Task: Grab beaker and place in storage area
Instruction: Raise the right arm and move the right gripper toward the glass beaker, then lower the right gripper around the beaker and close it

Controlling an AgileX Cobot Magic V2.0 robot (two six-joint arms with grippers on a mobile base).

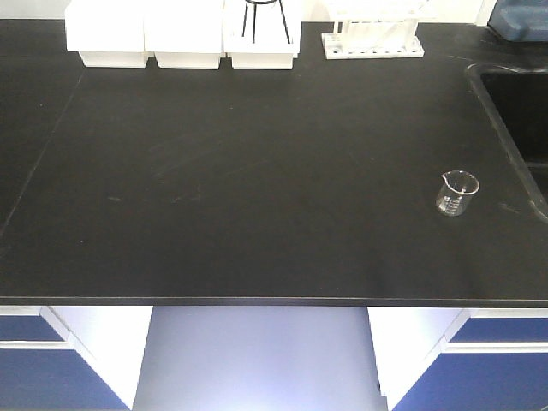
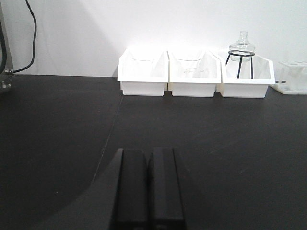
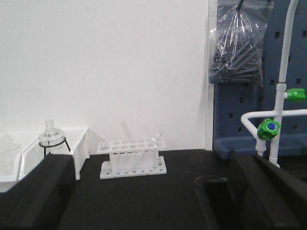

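Beaker upright on black tabletop, near sink; white bins at back. Left claw fingers together, empty. Right claw fingers spread apart, empty.

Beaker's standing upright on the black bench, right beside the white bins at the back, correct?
Not beside the bins. The beaker stands upright on the black bench, but near the sink on the right, well forward of the white bins at the back. The front-facing view shows it.
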